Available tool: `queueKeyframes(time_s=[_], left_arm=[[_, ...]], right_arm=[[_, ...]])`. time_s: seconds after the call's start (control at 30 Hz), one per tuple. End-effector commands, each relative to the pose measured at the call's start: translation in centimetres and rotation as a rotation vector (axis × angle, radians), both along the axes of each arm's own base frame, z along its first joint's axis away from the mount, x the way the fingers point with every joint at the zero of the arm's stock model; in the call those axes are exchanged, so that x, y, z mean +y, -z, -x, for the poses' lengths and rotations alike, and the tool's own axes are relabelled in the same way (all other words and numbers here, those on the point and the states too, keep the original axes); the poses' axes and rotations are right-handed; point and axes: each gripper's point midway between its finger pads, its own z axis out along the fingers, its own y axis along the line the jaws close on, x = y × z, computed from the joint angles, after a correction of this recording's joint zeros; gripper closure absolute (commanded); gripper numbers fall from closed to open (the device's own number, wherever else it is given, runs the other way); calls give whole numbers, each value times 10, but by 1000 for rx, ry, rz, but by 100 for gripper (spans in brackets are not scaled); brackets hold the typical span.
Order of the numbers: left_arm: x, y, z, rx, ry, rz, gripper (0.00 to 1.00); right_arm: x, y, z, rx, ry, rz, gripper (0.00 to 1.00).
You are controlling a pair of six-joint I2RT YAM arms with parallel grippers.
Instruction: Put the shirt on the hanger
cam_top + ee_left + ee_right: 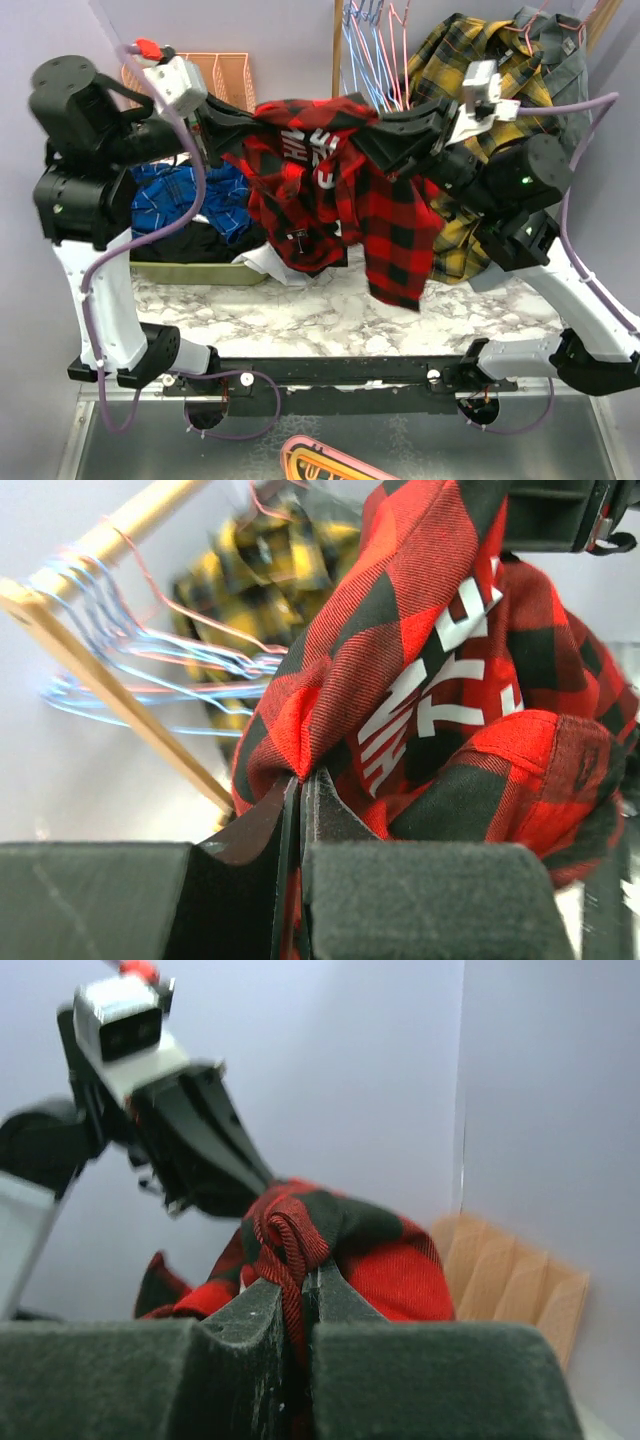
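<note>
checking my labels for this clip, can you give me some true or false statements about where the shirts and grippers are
1. The left gripper and right gripper are both shut on the red-and-black plaid shirt. True.
2. That shirt lies flat on the marble table. False: it hangs in the air between the two grippers.
3. White lettering shows on it. True.
4. The yellow-and-black plaid shirt lies in the tray on the left. False: it hangs at the back right, and the tray holds a blue plaid shirt.
5. Light blue wire hangers hang on a wooden rack. True.
</note>
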Motion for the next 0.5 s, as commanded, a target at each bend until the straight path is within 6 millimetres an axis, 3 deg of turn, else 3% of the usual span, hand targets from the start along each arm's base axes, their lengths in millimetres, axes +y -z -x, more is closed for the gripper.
queueKeyframes(time_s=[0.0,0.07,0.13,0.2,0.33,0.47], left_arm=[[-22,58,-35,281,149,33,100],[-33,100,-50,388,161,9,100],[-48,139,-59,450,158,-43,100],[-65,174,-63,483,146,-113,100],[-103,234,-51,541,193,-261,98],[-132,277,-49,547,180,-406,98]], right_arm=[[2,94,-16,323,23,94,99],[0,157,-20,453,42,131,99],[-1,210,-11,554,4,140,99],[-2,251,-1,635,-40,140,99],[-10,316,3,761,-22,163,99],[-36,355,-4,799,119,189,98]])
